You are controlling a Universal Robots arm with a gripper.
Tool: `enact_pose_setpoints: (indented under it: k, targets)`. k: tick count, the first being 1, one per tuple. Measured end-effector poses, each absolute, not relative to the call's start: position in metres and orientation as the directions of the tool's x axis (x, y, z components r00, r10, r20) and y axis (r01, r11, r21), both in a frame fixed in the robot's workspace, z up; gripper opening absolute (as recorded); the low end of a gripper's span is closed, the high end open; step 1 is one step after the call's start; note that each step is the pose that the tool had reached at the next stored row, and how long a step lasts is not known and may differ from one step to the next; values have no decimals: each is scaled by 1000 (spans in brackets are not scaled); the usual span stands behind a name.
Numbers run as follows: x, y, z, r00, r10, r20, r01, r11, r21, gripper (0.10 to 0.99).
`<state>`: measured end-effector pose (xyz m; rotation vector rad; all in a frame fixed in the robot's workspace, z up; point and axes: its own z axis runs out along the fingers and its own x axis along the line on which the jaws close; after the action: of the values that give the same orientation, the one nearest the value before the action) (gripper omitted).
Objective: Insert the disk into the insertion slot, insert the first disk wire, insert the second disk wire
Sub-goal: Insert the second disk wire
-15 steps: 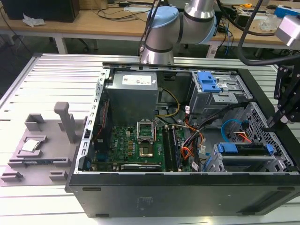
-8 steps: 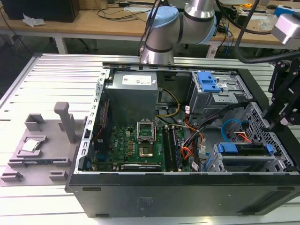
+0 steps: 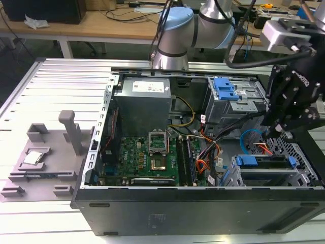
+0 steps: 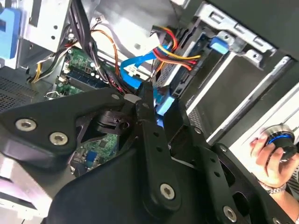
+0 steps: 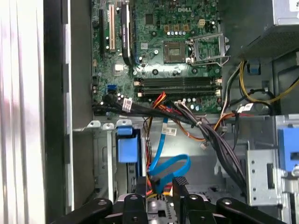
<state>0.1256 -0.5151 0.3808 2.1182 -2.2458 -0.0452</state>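
Lower right of the exterior view: the gripper is dipped into the open computer case, just above the drive cage. The disk sits inside that cage, with its blue carrier tabs showing at either end.

In the first wrist view the two fingers stand a narrow gap apart. The blue cable curls in a loop, and its end runs straight in between them. The second wrist view gives the closer look: a light-blue piece shows beyond that gap, and the fingers are still part open, so the tool isn't clamped on the cable's end yet.

Just past the fingertips in that view, the red and orange leads run toward the rear of the disk. Whether their plug is fully seated, I can't tell. In the exterior view both wires sit in the lower right, between the gripper and the disk's near blue tab.

The green motherboard fills the centre of the case, well apart from the tool. In the second wrist view, a person's hand rests on a round knob beyond the case's edge.
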Motion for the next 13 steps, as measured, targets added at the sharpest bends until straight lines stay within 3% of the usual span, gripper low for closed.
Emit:
enact_pose_setpoints:
  k: [7, 13]
  targets:
    - [124, -515, 372, 86, -996, 19, -995, -84, 58, 361]
    - [124, -515, 371, 95, -995, 22, -994, -93, 59, 349]
